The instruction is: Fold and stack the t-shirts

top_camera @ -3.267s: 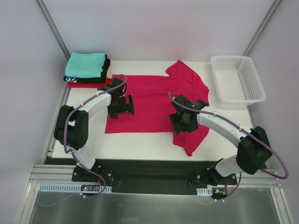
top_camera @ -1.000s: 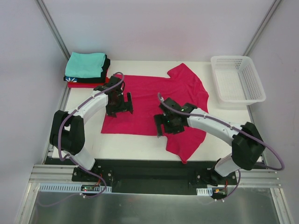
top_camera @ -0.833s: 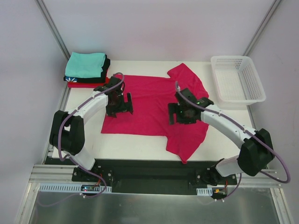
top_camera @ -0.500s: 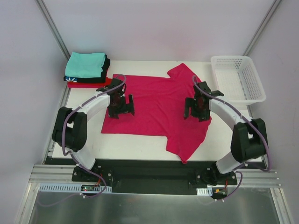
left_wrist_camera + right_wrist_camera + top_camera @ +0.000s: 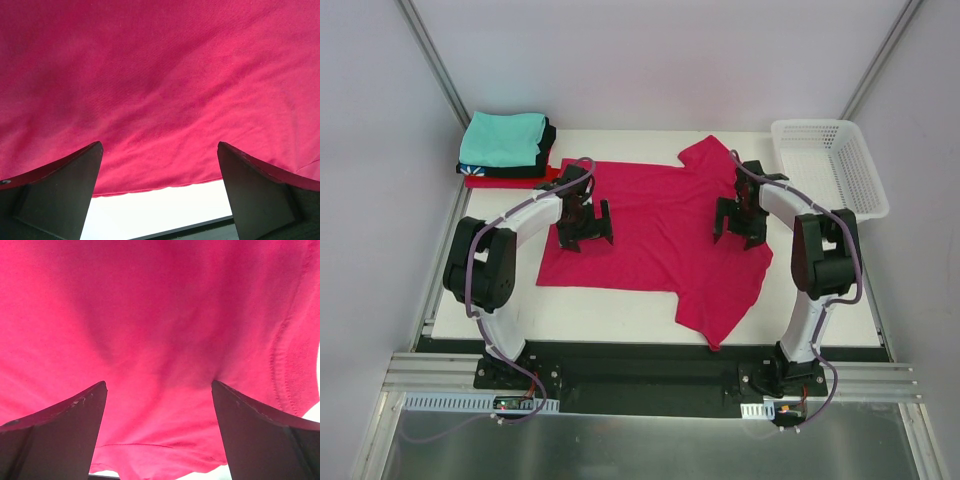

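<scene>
While left hand (image 5: 159,150) gapes, crimson tee (image 5: 655,225), spread out

A crimson-pink t-shirt (image 5: 660,235) lies spread flat mid-desk. Folded teal (image 5: 503,138), black (image 5: 545,155) and red (image 5: 505,181) t-shirts sit stacked at the far left corner.

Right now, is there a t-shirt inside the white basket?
No, the white basket shows only bare mesh; the pink t-shirt lies spread on the table.
</scene>
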Tool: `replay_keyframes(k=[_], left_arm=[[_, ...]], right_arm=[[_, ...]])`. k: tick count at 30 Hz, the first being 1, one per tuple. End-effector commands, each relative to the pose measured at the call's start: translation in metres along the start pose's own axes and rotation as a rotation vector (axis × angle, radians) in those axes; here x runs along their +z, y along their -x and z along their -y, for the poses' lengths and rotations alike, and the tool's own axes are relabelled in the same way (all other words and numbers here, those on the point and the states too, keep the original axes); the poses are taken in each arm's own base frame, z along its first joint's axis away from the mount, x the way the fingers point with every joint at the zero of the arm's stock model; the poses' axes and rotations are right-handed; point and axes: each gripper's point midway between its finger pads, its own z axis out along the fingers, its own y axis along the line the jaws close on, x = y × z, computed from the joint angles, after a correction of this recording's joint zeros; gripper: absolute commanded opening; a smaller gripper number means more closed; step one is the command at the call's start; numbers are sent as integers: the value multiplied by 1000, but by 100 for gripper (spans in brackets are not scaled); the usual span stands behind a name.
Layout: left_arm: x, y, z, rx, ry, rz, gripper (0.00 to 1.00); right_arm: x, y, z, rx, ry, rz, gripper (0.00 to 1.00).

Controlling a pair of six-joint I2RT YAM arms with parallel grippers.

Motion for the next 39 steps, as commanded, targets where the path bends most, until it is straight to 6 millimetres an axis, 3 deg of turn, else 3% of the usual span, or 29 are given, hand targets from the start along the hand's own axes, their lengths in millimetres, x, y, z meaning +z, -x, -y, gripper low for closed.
replay_keyframes(k=[1,6,16,19,20,23,24,26,27,29,32,33,35,39], left_arm=[[-3,0,2,-10,-2,0,99],[-4,-3,0,-12,8,-8,99],[-8,-13,-5,-22,19,-17,99],[-12,-12,-6,-19,27,-11,99],[-14,-11,-6,-18,28,-5,99],[-19,-14,-7,-12,39,12,99],[-20,-16,-6,-6,41,17,99],[-21,-22,-6,6,52,25,99],[-22,-23,-6,8,50,32,99],[-24,-27,-4,8,37,38,99],[-26,-32,-5,11,28,42,99],[-28,-33,-4,13,22,45,99],[-30,-36,-6,14,17,50,99],[-32,-42,-5,16,-1,56,99]], right_arm=[[1,4,16,3,-11,-24,89],[-4,10,18,9,-14,-8,91],[5,22,32,57,-17,-39,91],[-9,21,24,16,13,-21,91],[-25,26,22,-3,-5,21,91],[-59,17,10,-88,-47,63,93],[-83,9,-2,-145,-64,108,95],[-102,-1,-1,-207,-148,156,96],[-122,-14,-11,-257,-153,199,96],[-132,-31,-11,-268,-178,232,96],[-132,-75,-12,-246,-124,206,96],[-119,-97,-3,-237,-138,155,96],[-121,-113,4,-163,-113,186,99],[-108,-160,13,-132,-77,99,89]])
